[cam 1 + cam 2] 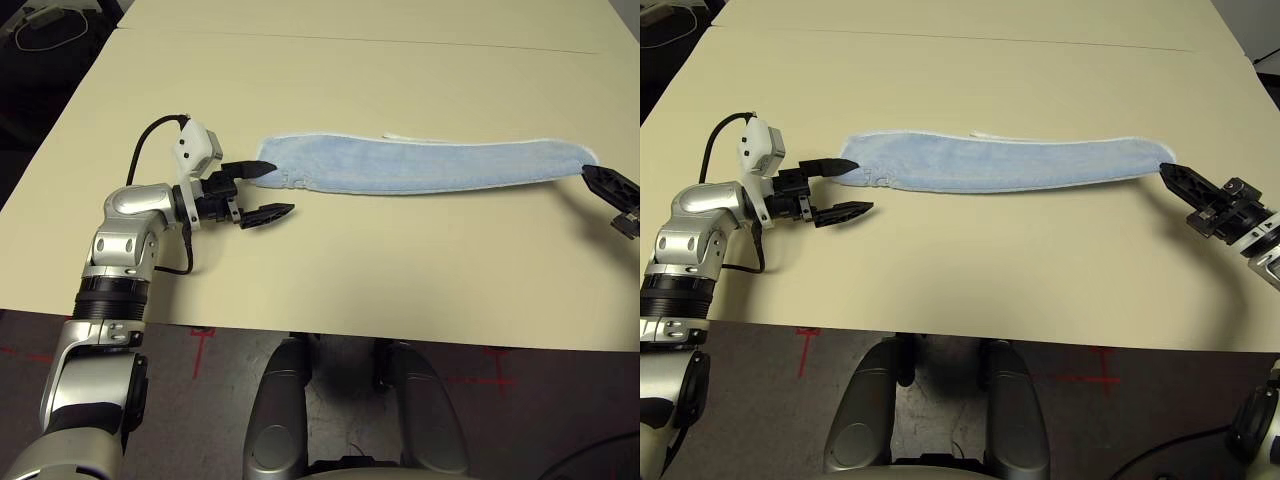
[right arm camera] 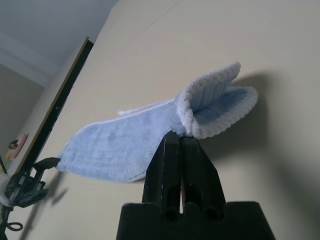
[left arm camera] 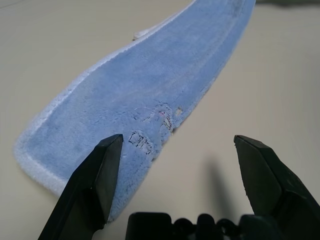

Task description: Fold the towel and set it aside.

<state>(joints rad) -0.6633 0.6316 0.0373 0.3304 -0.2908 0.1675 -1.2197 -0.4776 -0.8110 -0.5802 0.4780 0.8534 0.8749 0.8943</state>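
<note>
Table: your largest item, a pale cream top running across the whole head view, with a thin seam line near its far edge.

Towel: light blue terry with white stitched edging, folded into one long narrow band that you see stretched across the table from left to right, bowed slightly. A sliver of white edge peeks out along its far side. Its right end is raised and curls open in a loop, as your right wrist view shows. Its left end lies flat on the table. A small dark embroidered mark sits near the left end, close to the near edge.

Left gripper: jaws spread wide, holding nothing. You find it at the towel's left end, pointing right along the band. The far finger lies over the towel's corner; the near finger is over bare table, just beside the towel.

Right gripper: fingers pressed together on the towel's right end, pinching the cloth just below the loop. It sits near the table's right side, pointing left.
</note>
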